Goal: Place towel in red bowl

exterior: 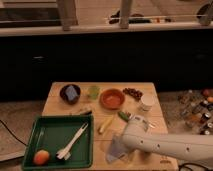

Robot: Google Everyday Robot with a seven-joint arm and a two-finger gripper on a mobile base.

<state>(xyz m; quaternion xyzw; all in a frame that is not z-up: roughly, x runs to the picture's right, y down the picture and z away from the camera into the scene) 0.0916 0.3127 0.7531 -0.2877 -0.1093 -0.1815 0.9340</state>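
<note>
One towel [115, 151] is under the open jaws of the gripper [123, 141] (low over the table [56, 102]).

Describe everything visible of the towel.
The towel is a pale grey-blue cloth, soft-looking and bunched into a rough triangle that is wider at the bottom. It is at the front edge of the wooden table, just right of the green tray and well short of the red bowl. The gripper meets its top corner from above. Whether the towel is lifted off the table cannot be told.
</note>
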